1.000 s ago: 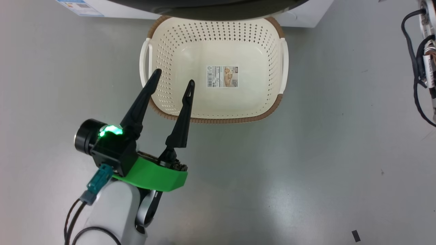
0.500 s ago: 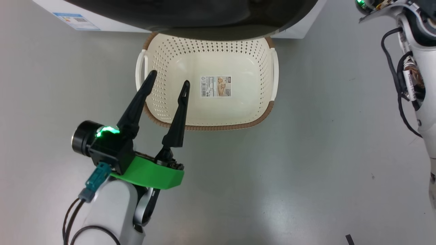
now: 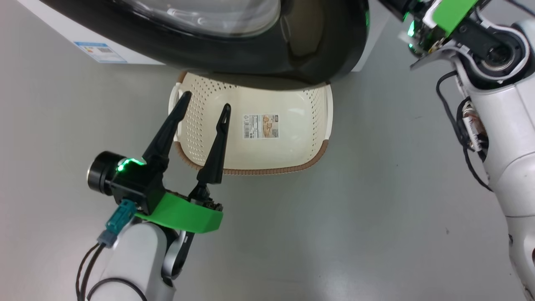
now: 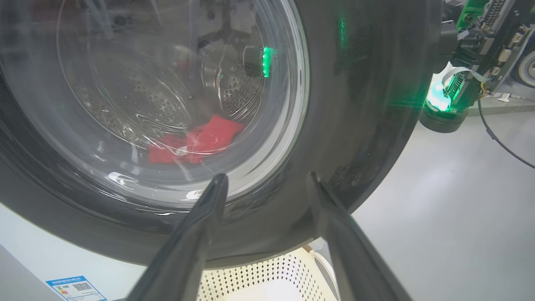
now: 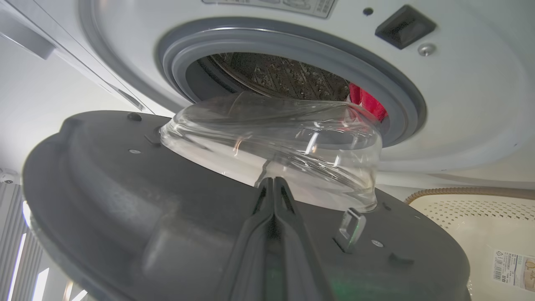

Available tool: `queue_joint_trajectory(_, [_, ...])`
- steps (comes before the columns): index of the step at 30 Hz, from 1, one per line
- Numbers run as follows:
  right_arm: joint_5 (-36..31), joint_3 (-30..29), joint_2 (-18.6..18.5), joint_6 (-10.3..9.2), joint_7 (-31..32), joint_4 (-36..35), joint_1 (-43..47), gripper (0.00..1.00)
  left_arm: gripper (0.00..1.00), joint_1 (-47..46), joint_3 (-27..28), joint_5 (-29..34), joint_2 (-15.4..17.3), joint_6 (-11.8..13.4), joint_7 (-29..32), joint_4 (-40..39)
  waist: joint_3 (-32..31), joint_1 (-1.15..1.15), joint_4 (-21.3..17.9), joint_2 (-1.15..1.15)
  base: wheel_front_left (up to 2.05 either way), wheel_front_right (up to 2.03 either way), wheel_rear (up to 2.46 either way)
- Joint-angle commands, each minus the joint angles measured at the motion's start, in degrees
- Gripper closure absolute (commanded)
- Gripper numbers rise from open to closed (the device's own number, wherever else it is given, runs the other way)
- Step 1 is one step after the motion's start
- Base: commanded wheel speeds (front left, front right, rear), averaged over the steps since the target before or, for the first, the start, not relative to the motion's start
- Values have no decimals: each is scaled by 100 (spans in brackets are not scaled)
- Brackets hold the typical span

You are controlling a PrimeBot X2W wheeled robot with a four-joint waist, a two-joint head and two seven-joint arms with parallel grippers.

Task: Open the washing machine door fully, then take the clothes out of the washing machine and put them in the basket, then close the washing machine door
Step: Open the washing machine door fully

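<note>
Right wrist view: right pincer pressed together at washing machine door inner face; red clothes inside washing machine. Head view: left pincer spread over basket near-left rim, under door.

Head view: high, looking steeply down on basket. Left wrist view: close, facing outer side of washing machine door. Right wrist view: close, facing its inner side. All three share that door.
</note>
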Motion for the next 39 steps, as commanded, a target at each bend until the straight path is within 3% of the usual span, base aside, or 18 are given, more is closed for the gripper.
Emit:
queue_joint_trajectory(1, [-106,98,194,45,43,-138,131,100,0,124,201,72,109,-31,-45,-102,-103,0,-27,0,0,0,0])
queue_joint_trajectory(17, [-210,194,271,45,-45,-14,448,100,0,288,272,92,109,-72,-45,-31,-368,0,-61,0,0,0,0])
queue_joint_trajectory(22, [-613,223,223,45,-592,183,360,100,0,281,254,64,109,-80,-45,-55,-323,0,-53,0,0,0,0])
queue_joint_trajectory(23, [-734,237,219,45,-775,229,346,86,0,281,259,58,109,-75,-45,-62,-318,0,-55,0,0,0,0])
queue_joint_trajectory(24, [-847,255,218,45,-943,279,330,56,0,280,268,49,109,-65,-45,-69,-313,0,-59,0,0,0,0])
queue_joint_trajectory(25, [-941,268,220,45,-1103,326,317,0,0,280,279,32,109,-53,-45,-79,-310,0,-64,0,0,0,0])
queue_joint_trajectory(33, [-1227,131,189,45,-2171,397,328,0,0,320,388,-87,109,17,-45,-124,-263,0,-123,0,0,0,0])
queue_joint_trajectory(39, [-2032,389,-113,45,-3248,179,611,0,0,340,471,-392,109,98,-45,-250,-252,0,-152,0,0,0,0])
